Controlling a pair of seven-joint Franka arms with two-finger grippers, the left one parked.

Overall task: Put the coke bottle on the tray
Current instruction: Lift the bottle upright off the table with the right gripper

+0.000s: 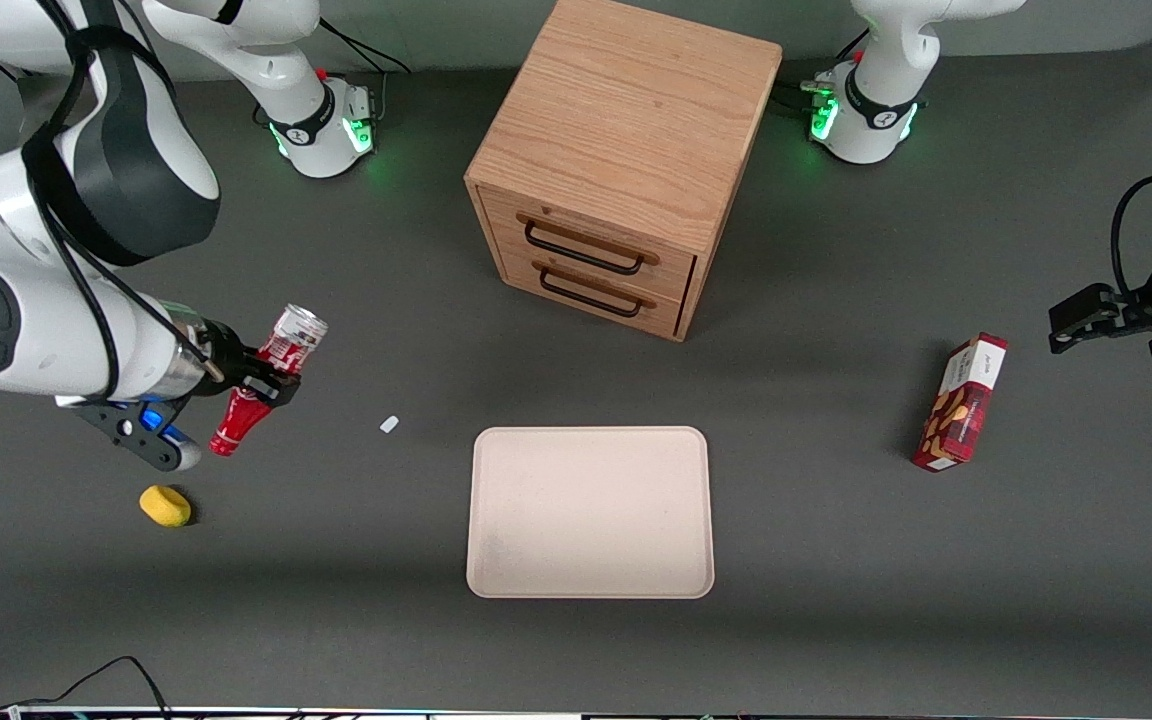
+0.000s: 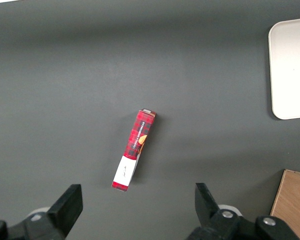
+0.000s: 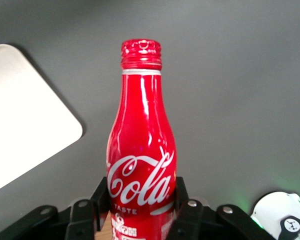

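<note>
- Where the claw (image 1: 258,378) clamps the coke bottle (image 1: 266,378), its black fingers (image 3: 187,217) cover the bottle's middle in the front view and the picture's bottom edge cuts off its lower body in the right wrist view, so the silvery base (image 1: 298,322) shows only from the front.
- Gripped this way, the bottle hangs above the desk (image 1: 836,600) at the working arm's end, well apart from the tray (image 1: 591,512) and clear of its rim.
- Its long axis runs tilted: the red cap (image 1: 223,446) points down and toward the front camera, the base up and away from it.
- White "Coca-Cola" script is only partly readable in the wrist view: "Cola" and a small "TASTE" beneath it; finer print lower down is too small to read.
- A yellow object (image 1: 165,505) lies on the desk near the cap, nearer the camera.
- A small white scrap (image 1: 389,424) lies between the bottle and the tray.
- Toward the parked arm's end lies a red snack box (image 1: 961,403); its lettering cannot be made out.
- A wooden two-drawer cabinet (image 1: 626,150) stands farther from the camera than the tray.
</note>
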